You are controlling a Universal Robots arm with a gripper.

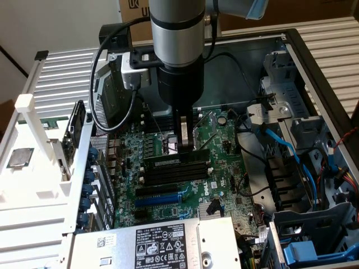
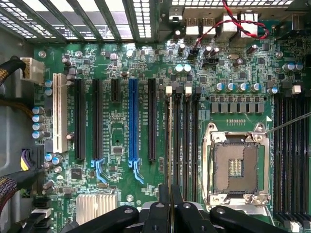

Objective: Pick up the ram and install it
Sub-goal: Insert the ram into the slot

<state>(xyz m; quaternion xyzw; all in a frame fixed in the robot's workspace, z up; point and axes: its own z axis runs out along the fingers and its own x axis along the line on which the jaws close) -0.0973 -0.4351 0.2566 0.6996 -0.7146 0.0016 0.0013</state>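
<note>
The ram (image 1: 168,161) is a long dark stick standing on edge, and my gripper (image 1: 185,147) is shut on its middle. It hangs parallel to the bank of black memory slots (image 1: 179,172) on the green motherboard. In the wrist view the ram (image 2: 169,141) shows edge-on as a thin line running out from my gripper (image 2: 170,199). There it lies along the outermost black memory slot, on the side towards the blue slot (image 2: 132,121). I cannot tell whether its lower edge touches the slot.
An open CPU socket (image 2: 235,165) lies just beside the memory slots (image 2: 187,141). A second bank of slots (image 2: 286,155) lies past it. A silver heatsink (image 2: 95,206) and the power supply (image 1: 162,244) border the board. Blue cables (image 1: 280,145) and drive cages stand at the exterior view's right.
</note>
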